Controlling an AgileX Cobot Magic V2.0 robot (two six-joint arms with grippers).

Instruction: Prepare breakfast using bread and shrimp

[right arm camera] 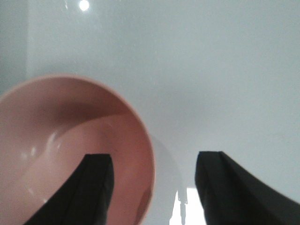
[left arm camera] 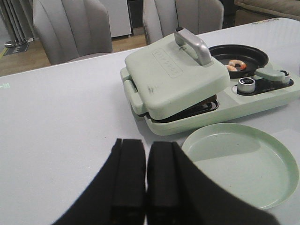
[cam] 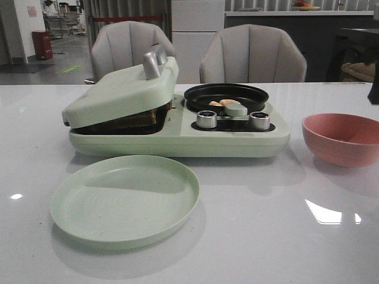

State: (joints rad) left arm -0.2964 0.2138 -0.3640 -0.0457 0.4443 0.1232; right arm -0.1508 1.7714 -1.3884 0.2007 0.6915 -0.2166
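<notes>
Hovering high over the table [left arm camera: 56,122], the left gripper [left arm camera: 146,180] is showing its two black fingers [left arm camera: 129,178] pressed nearly together with nothing between them. The right gripper [right arm camera: 152,187] is hanging with its fingers [right arm camera: 96,187] spread wide and empty, one of them sitting over the rim of the pink bowl [right arm camera: 70,140], which is looking empty as far as the view is showing.

Moving outward, the green breakfast maker [cam: 177,139] is standing in the middle of the table. Its lid [cam: 118,89] is resting tilted on the bread [cam: 151,113], whose dark crust is peeking out of the gap. In the small black pan [cam: 225,94] beside it, the shrimp [cam: 225,102] are lying.

Judging from this, loading is looking done and both foods are cooking. What is remaining is probably lifting the lid and moving the bread and shrimp onto the green plate [cam: 124,201], which is waiting bare just in front.
</notes>
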